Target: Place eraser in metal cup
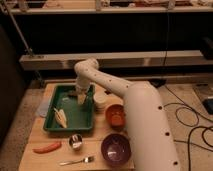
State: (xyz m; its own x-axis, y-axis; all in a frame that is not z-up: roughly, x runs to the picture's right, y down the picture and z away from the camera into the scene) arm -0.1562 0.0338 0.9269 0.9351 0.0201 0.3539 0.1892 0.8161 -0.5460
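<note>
The metal cup (75, 142) is a small shiny cylinder standing on the wooden table just in front of the green tray (52, 125). My gripper (81, 97) hangs from the white arm over the right half of the tray, well behind the cup. I cannot make out the dark eraser with any certainty, so I can't tell where it is.
A pale yellow item (61, 118) lies in the tray. A white round cup (101, 102), an orange bowl (116, 116) and a purple bowl (115, 149) stand to the right. A red oblong item (47, 147) and a fork (77, 161) lie near the front edge.
</note>
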